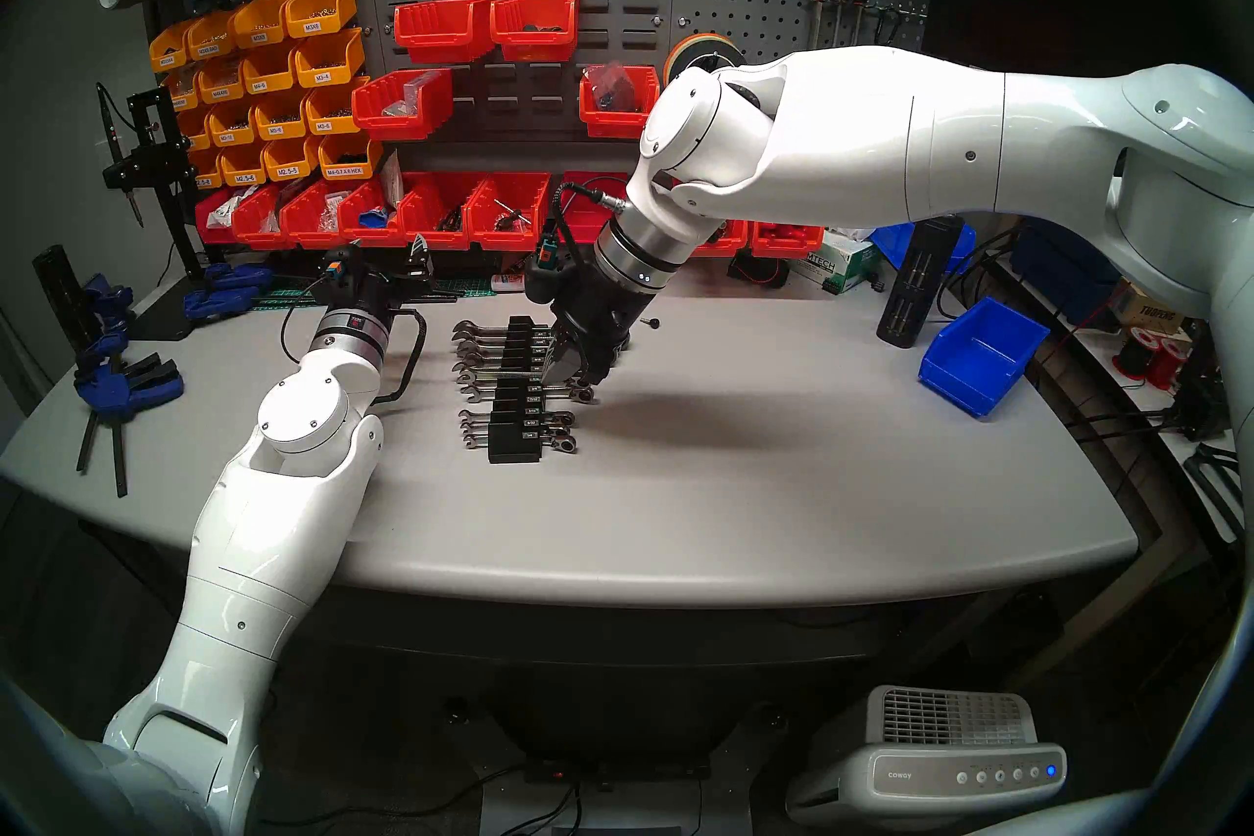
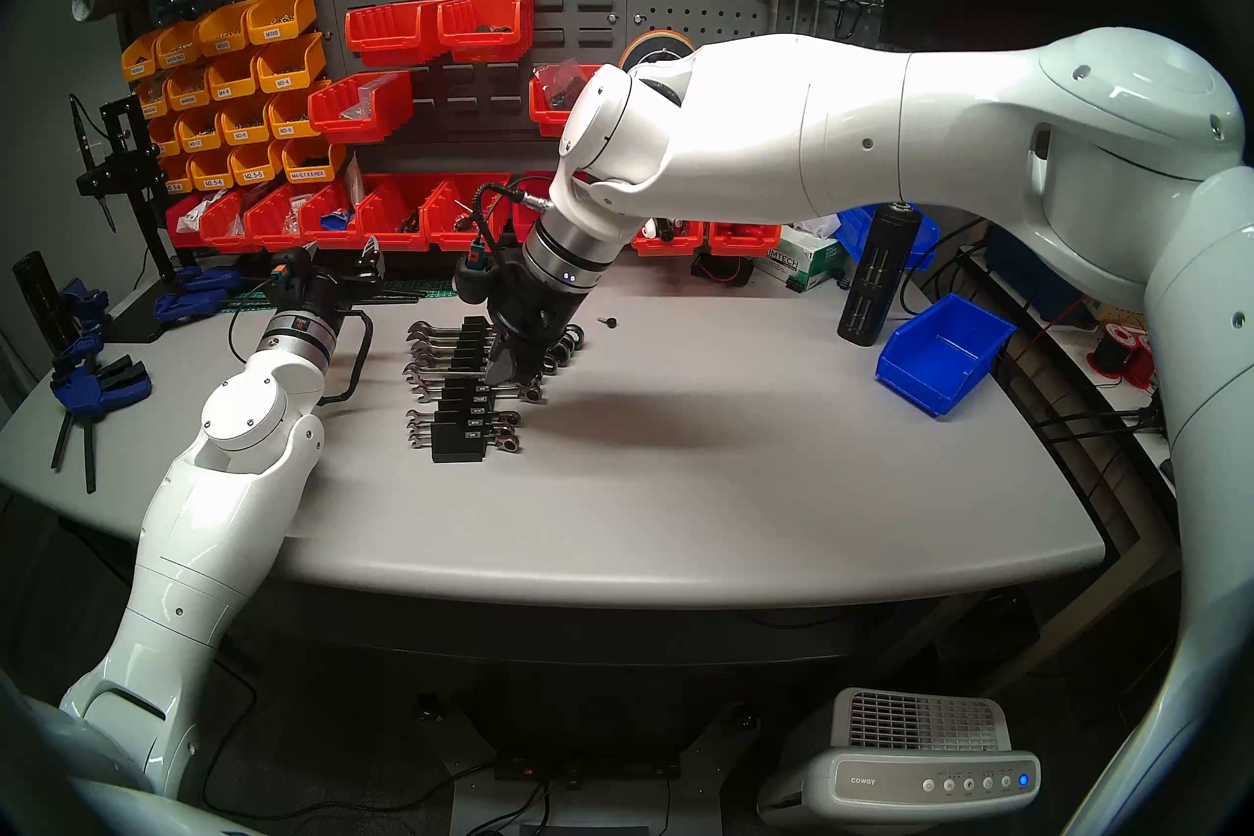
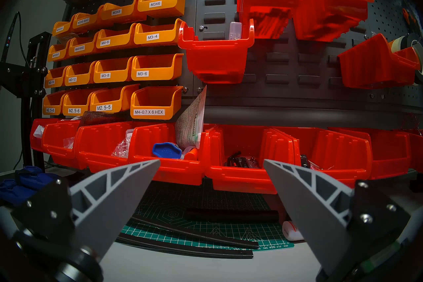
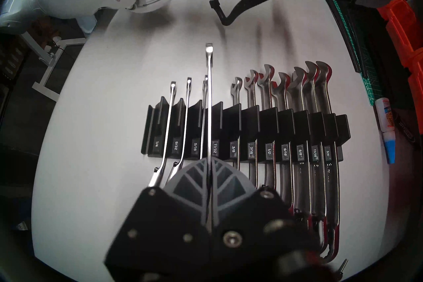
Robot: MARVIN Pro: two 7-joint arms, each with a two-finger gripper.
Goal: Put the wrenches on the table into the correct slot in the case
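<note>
My right gripper (image 4: 209, 161) is shut on a slim chrome wrench (image 4: 209, 91), its open jaw pointing away from the wrist camera. It holds the wrench just above the black rack (image 4: 286, 119), in line with the empty groove beside the 11/32 label (image 4: 214, 148). Chrome wrenches fill the grooves on both sides. In the head view the right gripper (image 1: 568, 372) hangs over the middle of the rack (image 1: 514, 441) on the grey table (image 1: 746, 475). My left gripper (image 3: 211, 161) is open and empty, left of the rack and pointing at the wall bins.
A blue bin (image 1: 980, 353) and a black cylinder (image 1: 913, 285) stand at the right. Blue clamps (image 1: 115, 380) lie at the far left. Red bins (image 1: 475, 210) line the back edge, with a green cutting mat (image 3: 206, 235) in front. A small screw (image 1: 653, 322) lies to the right of the rack.
</note>
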